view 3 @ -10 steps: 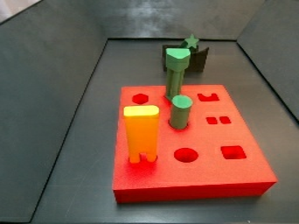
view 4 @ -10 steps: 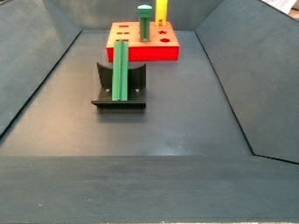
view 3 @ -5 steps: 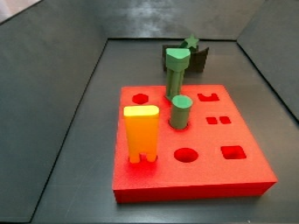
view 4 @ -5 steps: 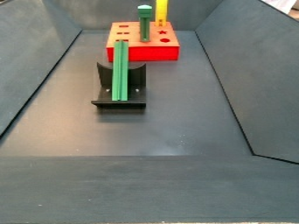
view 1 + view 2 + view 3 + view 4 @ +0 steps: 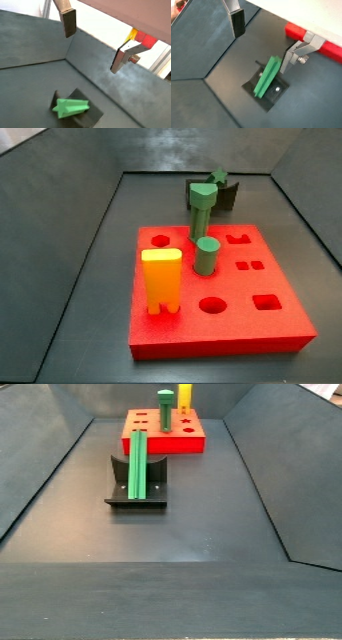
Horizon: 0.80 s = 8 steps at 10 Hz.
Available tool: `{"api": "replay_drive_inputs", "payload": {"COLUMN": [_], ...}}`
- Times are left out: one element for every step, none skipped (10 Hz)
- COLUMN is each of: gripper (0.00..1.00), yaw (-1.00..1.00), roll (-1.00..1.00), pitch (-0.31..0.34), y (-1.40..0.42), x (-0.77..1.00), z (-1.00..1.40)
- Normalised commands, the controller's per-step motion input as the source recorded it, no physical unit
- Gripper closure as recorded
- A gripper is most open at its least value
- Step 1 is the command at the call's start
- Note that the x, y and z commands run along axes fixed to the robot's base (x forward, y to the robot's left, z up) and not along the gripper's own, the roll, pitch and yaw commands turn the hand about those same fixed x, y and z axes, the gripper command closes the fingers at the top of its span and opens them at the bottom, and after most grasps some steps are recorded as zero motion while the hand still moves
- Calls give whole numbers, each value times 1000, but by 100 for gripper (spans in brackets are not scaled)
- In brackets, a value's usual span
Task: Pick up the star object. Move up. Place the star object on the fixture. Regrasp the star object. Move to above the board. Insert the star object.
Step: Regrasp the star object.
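The star object [image 5: 138, 462], a long ridged green bar, leans on the dark fixture [image 5: 158, 479], which stands on the floor in front of the red board [image 5: 167, 442]. A side view shows the bar's tip [image 5: 218, 176] over the fixture [image 5: 230, 196], behind the board [image 5: 221, 298]. My gripper [image 5: 262, 53] is open and empty, high above the bar [image 5: 268, 77] and fixture [image 5: 271, 95]. It also shows in a wrist view [image 5: 92, 52], along with the bar's star-shaped end [image 5: 70, 106]. The gripper is out of both side views.
On the board stand a tall green triangle-topped peg [image 5: 201, 213], a shorter green cylinder [image 5: 207, 256] and an orange-yellow block [image 5: 162, 280]. Several holes of the board stand open. Sloping dark walls [image 5: 54, 454] enclose the floor.
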Motion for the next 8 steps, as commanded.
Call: {"api": "replay_drive_inputs", "payload": {"gripper": [0,0,0,0,0,0,0,0], "yaw": [117,148,190,238,258,274,281,277], "roll": [1000,1000,1000,870,706,547,342,250], "pitch": [205,228,253,251,220,183,135,94], "y": [-51,-57,-57,-61,-65,-67,-63,-50], "x": [166,190,219,264,302,340,388,414], "z": [-13,-14,-17,-16,-21,-21,-16,-11]}}
